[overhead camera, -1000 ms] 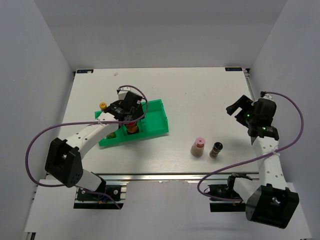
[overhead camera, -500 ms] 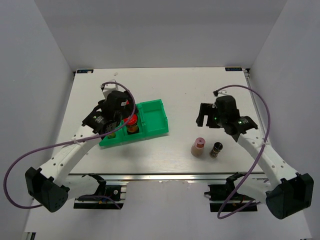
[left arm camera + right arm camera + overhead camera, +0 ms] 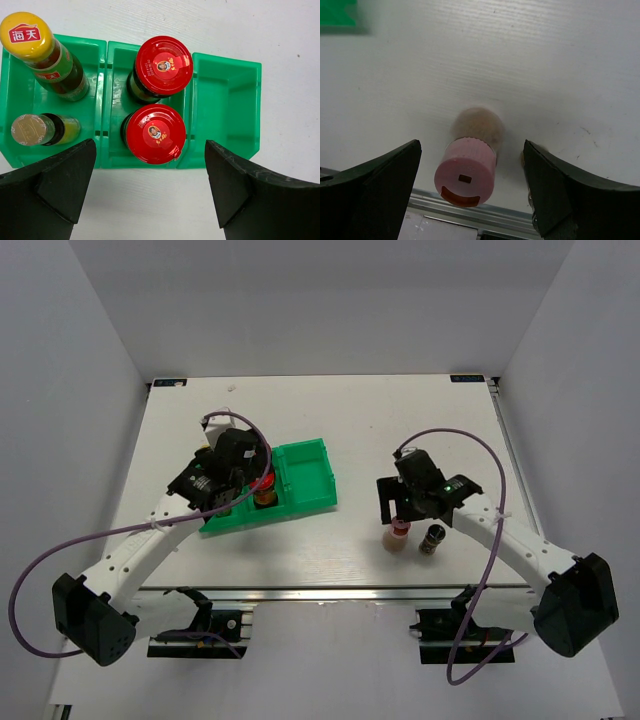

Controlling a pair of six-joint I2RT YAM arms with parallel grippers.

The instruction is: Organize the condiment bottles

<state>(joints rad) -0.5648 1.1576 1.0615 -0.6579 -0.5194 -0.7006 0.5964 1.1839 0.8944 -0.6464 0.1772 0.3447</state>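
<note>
1 pink-capped beige bottle point(image 3: 466, 175) upright on the white table point(image 3: 545, 60), near the front edge. Directly beneath the right gripper point(image 3: 471, 145), whose fingers stand far apart on either side, touching nothing. Just to the bottle's right, 1 dark bottle point(image 3: 432, 538), also upright, a small gap between the 2.

Well apart to the left, 4 more in the green tray point(image 3: 225, 100): 2 red-capped bottles point(image 3: 164, 65) in the middle compartment, 1 just behind the other; 1 yellow-capped bottle point(image 3: 30, 35) and 1 gold-capped bottle point(image 3: 32, 129) in the compartment at the left of the wrist view.

Above the tray, the left gripper point(image 3: 149, 145), spread wide, holding nothing.
</note>
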